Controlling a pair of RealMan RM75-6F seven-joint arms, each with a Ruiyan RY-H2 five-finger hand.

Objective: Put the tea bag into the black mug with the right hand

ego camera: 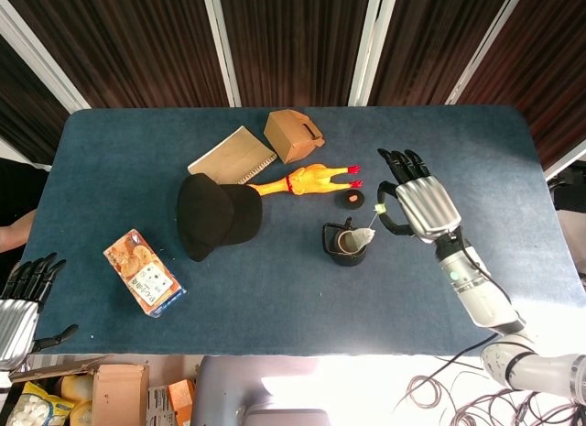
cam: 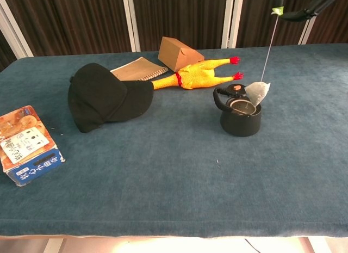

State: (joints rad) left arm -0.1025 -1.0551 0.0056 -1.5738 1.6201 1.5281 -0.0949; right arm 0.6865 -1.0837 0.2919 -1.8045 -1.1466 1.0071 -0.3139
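So the right hand [ego camera: 417, 206] is up over the blue cloth table [ego camera: 275, 298], pinching the green tag at the top of the string between thumb and a finger, with the other dark fingers [ego camera: 400, 160] stretched out and a bit apart. In the chest view only the fingertips and tag peek in at the top edge. The small white paper tea bag [cam: 258, 92] hangs off that string right at the rim of the squat black mug with the side handle [cam: 240, 116]. Its lower corner looks like it's dipping just inside the opening, though I can't tell if it's touching the rim.

The left hand [ego camera: 18, 302] sits over the near left corner of the table, holding nothing, fingers apart and pointing away from the robot.

Other stuff on the table: a black baseball cap [ego camera: 216, 215], a yellow rubber chicken with red feet [ego camera: 307, 180], a tan spiral notebook [ego camera: 232, 155], a brown cardboard box [ego camera: 292, 135] (all clustered left of the mug), a small round black lid with an orange centre [ego camera: 352, 200] just behind the mug, and an orange-and-blue snack box [ego camera: 144, 272] near the left edge.
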